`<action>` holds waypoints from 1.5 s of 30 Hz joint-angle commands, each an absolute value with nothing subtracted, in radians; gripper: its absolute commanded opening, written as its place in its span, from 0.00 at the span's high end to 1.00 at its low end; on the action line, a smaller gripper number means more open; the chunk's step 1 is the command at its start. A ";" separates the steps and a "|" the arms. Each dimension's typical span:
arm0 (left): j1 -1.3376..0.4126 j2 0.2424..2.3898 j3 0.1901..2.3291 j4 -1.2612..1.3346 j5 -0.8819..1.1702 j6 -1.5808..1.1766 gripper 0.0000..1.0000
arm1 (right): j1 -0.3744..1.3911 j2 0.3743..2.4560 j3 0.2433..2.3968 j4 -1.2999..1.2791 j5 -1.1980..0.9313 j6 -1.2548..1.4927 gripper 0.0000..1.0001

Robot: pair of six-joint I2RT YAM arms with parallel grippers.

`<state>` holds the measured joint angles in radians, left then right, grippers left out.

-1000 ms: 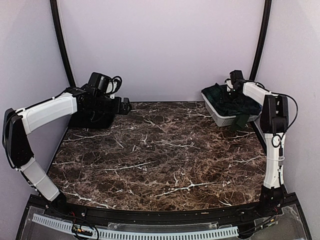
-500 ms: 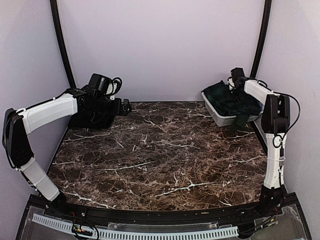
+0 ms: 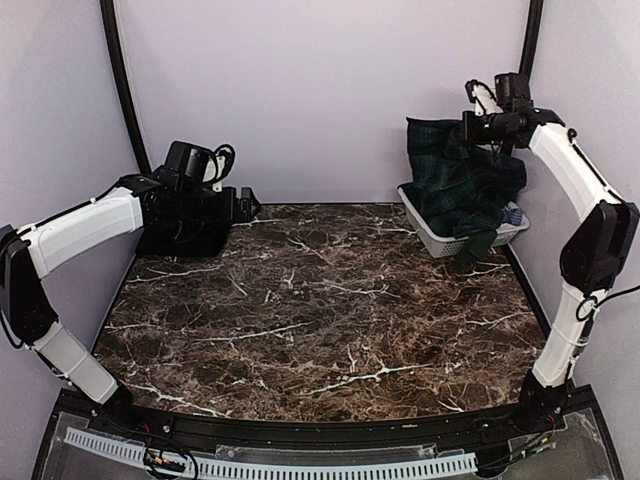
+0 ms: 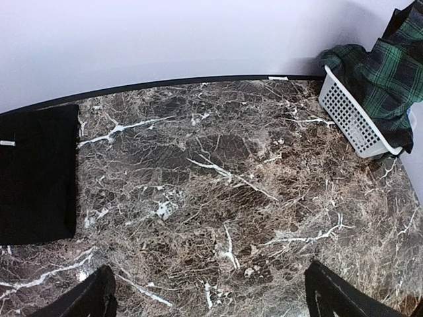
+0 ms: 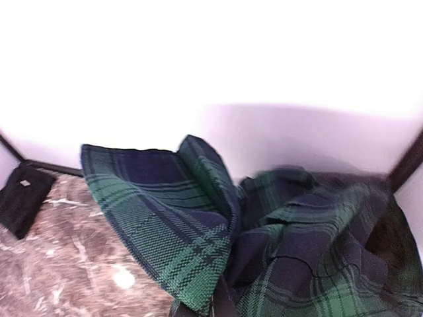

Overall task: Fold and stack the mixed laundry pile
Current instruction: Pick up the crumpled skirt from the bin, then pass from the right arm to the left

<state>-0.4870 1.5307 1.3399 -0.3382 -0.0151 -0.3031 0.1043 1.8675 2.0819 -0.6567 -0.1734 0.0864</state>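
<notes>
My right gripper is raised high at the back right, shut on the top edge of the green-and-navy tartan skirt. The skirt hangs from it down into the white basket, its lower part draped over the rim. In the right wrist view the tartan skirt fills the lower right and hides my fingers. A bluish item shows in the basket beside it. A plain black cloth lies flat at the back left. My left gripper hovers beside it, open and empty, fingers wide apart over marble.
The basket stands in the back right corner against the wall. Black frame posts rise at both back corners. The marble tabletop stretches between the arms.
My right gripper shut on the tartan skirt in the basket and rose, pulling the skirt up. The left arm drew back slightly to the left.
</notes>
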 commanded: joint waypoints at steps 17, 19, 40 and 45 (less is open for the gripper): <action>-0.488 1.463 1.293 -0.278 0.012 -0.367 0.01 | 0.331 1.594 2.226 -0.673 -0.279 0.084 1.00; -0.489 1.460 1.275 -0.251 0.071 -0.381 0.01 | 0.331 1.565 2.190 -0.641 -0.301 0.100 1.00; -0.692 1.358 1.110 0.264 0.362 -0.313 0.01 | 0.368 1.391 1.842 -0.516 -0.733 0.235 1.00; -0.761 1.473 1.195 0.438 0.425 -0.224 0.01 | 0.391 1.392 1.784 -0.478 -0.814 0.261 1.00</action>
